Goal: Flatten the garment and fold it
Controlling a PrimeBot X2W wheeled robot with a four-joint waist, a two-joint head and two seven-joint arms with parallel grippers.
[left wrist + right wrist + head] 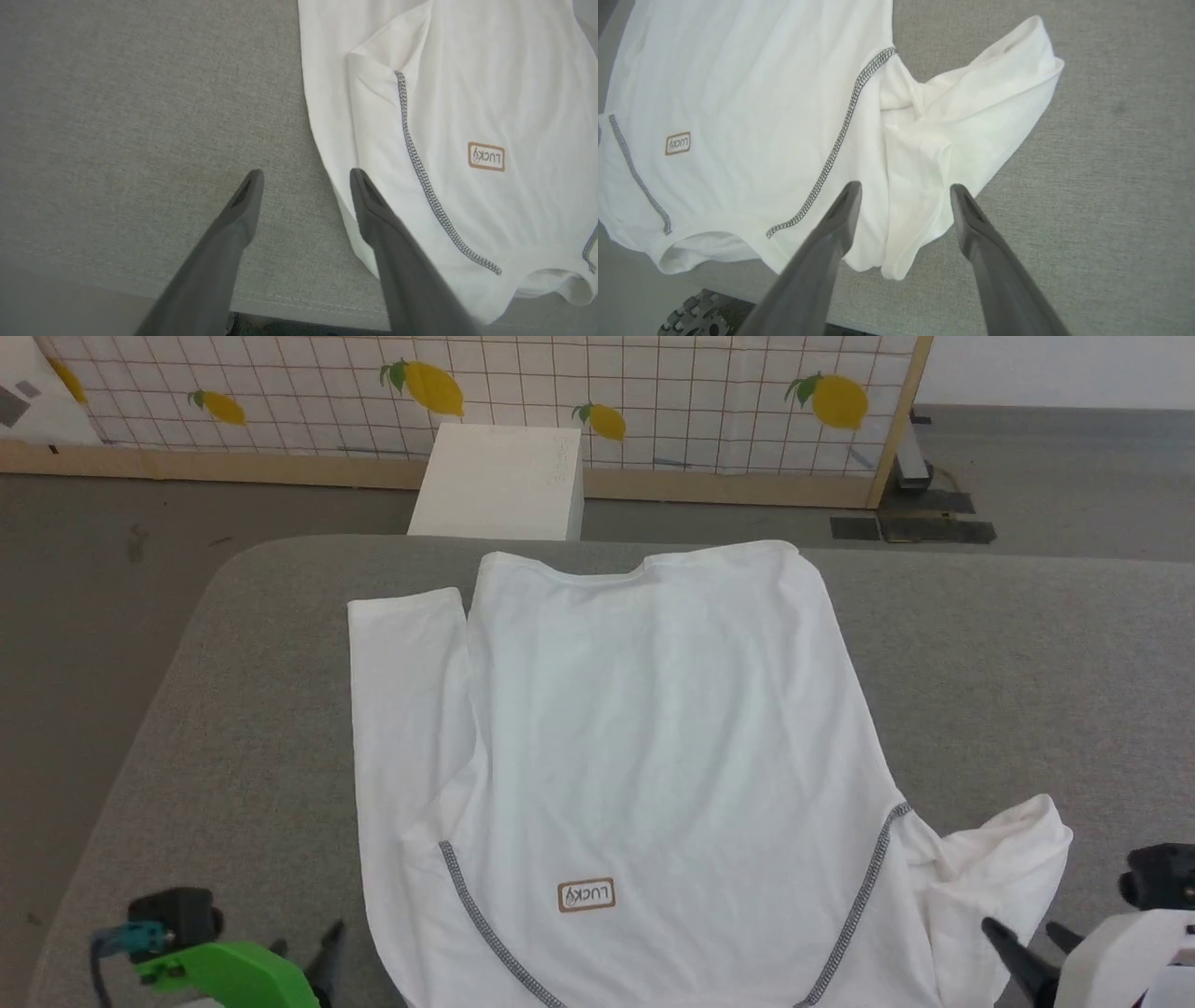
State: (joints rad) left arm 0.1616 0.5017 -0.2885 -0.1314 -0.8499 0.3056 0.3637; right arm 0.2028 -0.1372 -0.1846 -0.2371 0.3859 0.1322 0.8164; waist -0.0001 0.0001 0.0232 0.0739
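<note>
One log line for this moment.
shirt: spread on table, right-side sleeve bunched | left gripper: open, empty, by shirt edge | right gripper: open, empty, by sleeve

**Cropped and covered**

In the head view the garment (653, 709) runs off the picture's bottom edge, so its collar end by the table's (233, 709) near edge is cut off. The bunched sleeve (1004, 859) folds over itself. The table's far edge hides the box's (504, 481) base. The left gripper (306, 947) and right gripper (1025, 933) show only in part.
</note>
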